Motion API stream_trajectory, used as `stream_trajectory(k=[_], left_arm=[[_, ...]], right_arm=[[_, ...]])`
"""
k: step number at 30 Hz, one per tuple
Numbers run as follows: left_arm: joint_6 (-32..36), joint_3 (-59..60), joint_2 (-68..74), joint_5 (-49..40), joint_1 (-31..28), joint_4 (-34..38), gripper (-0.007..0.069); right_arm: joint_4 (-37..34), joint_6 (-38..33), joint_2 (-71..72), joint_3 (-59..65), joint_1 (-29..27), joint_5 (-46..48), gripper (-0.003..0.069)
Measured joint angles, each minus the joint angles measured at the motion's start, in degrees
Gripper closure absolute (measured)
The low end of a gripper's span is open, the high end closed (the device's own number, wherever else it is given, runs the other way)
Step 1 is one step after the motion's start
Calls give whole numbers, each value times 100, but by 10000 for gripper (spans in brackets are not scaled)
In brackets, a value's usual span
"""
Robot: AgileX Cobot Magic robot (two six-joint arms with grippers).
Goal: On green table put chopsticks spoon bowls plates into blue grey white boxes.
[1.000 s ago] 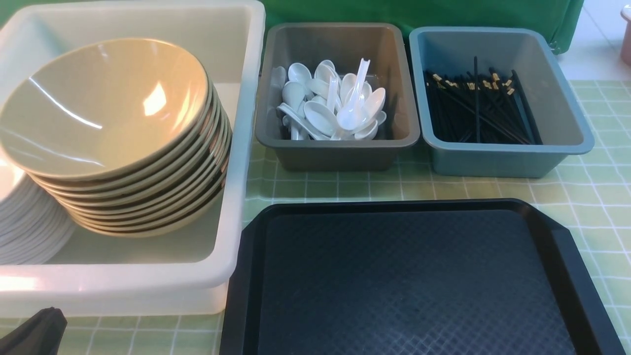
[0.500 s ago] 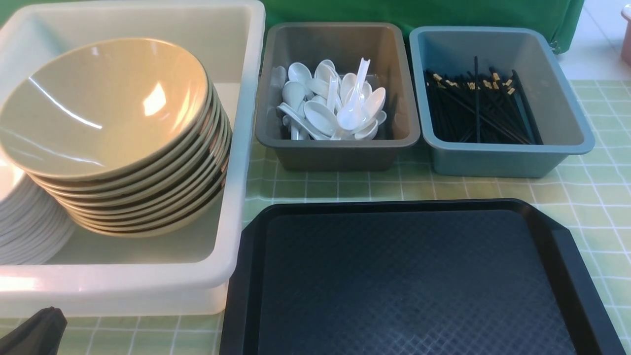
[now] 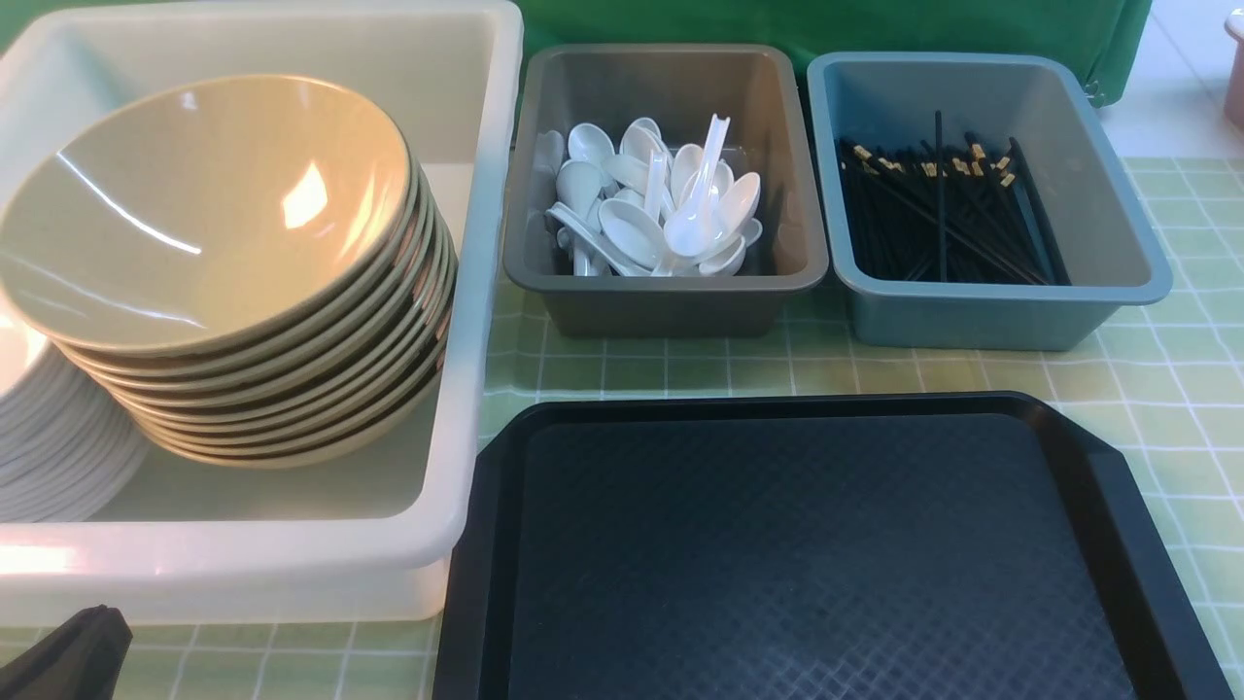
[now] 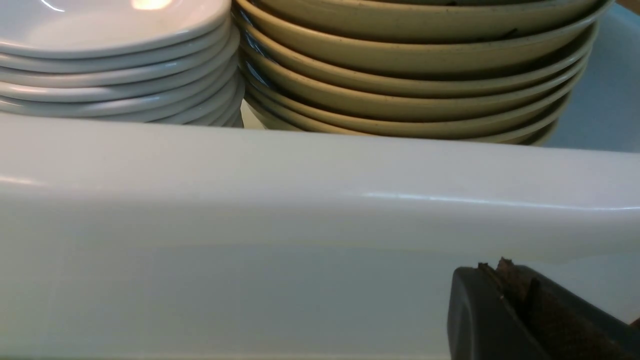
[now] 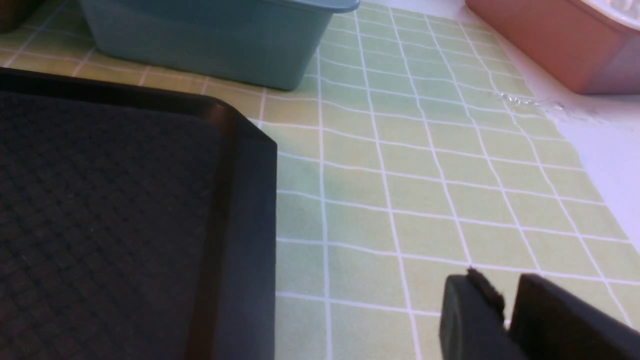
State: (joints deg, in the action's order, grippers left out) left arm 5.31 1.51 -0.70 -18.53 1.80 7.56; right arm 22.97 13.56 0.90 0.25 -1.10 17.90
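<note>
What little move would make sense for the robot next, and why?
Probably just keeping both arms still, grasping nothing new: the spoons lie in the grey box, the chopsticks in the blue box, and the bowls and plates in the white box. The black tray shows nothing on it.

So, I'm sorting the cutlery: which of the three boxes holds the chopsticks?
The blue box, rightmost in the front view; the grey one holds spoons.
</note>
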Motion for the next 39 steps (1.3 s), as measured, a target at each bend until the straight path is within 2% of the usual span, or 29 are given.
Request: stream_trajectory(k=[39], left_arm=[[-4,0,0,0,0,0,626]], right_arm=[[0,0,0,0,0,-6,484]])
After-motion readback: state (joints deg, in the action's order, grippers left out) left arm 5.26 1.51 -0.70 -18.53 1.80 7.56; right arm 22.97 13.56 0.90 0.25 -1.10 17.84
